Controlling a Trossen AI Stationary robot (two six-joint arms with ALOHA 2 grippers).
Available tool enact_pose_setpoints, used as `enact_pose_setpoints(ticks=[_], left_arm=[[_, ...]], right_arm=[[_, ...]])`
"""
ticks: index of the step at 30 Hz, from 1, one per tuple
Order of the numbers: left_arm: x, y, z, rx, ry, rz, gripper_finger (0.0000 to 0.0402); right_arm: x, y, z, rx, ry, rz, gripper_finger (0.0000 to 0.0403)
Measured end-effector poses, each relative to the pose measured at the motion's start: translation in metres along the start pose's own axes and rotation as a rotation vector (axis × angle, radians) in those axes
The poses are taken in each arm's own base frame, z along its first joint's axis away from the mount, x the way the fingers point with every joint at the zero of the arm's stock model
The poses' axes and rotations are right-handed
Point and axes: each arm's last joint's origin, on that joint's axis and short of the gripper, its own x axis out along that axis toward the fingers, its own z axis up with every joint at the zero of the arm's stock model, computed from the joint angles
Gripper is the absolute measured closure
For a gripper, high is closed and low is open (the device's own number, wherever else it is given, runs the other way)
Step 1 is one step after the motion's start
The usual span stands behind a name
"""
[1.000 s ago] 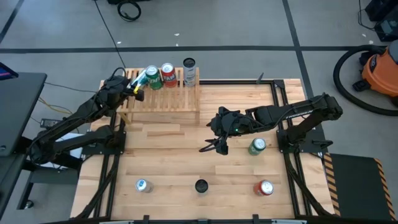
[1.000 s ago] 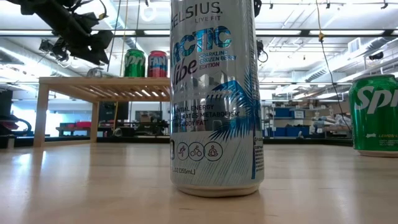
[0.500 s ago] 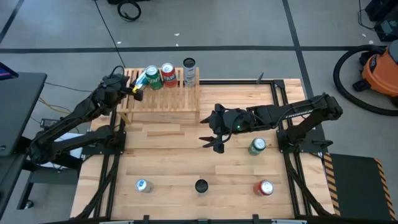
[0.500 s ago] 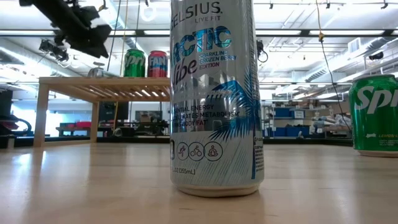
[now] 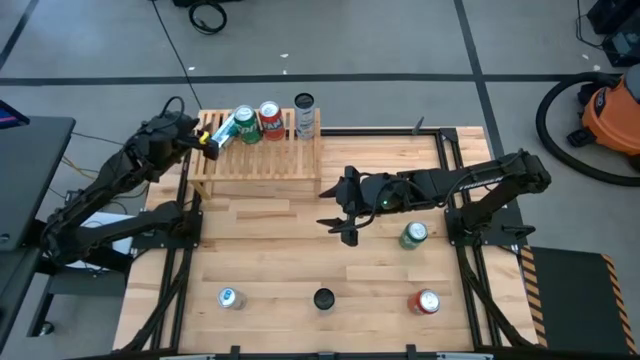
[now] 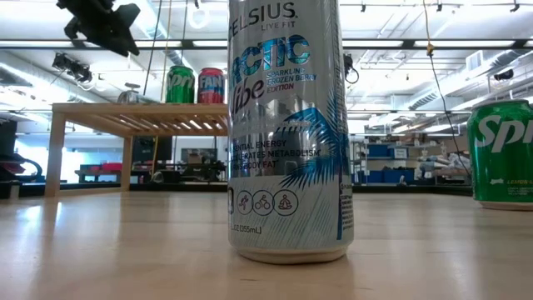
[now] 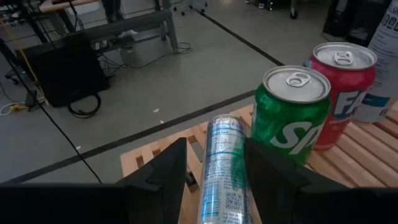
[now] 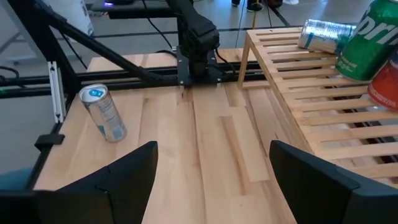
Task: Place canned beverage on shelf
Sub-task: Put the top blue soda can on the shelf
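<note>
The tall Celsius can (image 6: pixel 287 125) close to the low camera hides the shelf's (image 6: pixel 137 117) right part.

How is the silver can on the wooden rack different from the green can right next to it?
The silver can lies on its side on the shelf, while the green can stands upright with its pull-tab top showing. The silver can is slimmer; the green can is wider. The silver can looks shiny with blue printing, while the green can has white lettering. Both are drink cans at the same end of the shelf, close beside each other.
</note>
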Motion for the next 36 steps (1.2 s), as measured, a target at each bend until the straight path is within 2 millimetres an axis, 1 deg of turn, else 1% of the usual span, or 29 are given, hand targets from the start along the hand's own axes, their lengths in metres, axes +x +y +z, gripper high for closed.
enact_pose_setpoints(ticks=[3, 13, 19, 25, 36], left_arm=[[0.0, -0.0004, 0.0, 0.0, 0.001, -0.013, 0.0237], [-0.0003, -0.0039, -0.0004, 0.044, 0.013, -0.134, 0.0237], [-0.0003, -0.0042, -0.0004, -0.032, 0.019, -0.146, 0.0237], [-0.0008, -0.0073, -0.001, -0.026, 0.035, -0.25, 0.0237], [0.0005, -0.0076, -0.0056, -0.005, 0.083, -0.25, 0.0237]], right_arm=[[0.0, 0.0001, 0.0008, 0.018, -0.008, 0.001, 0.0084], [0.0, 0.0001, 0.0007, 0.021, -0.007, 0.001, 0.0084], [0.0, 0.0001, 0.0007, 0.021, -0.007, 0.001, 0.0084], [0.0, 0.0001, 0.0007, 0.021, -0.007, 0.001, 0.0084], [0.0, 0.0001, 0.0007, 0.022, -0.007, 0.001, 0.0084]])
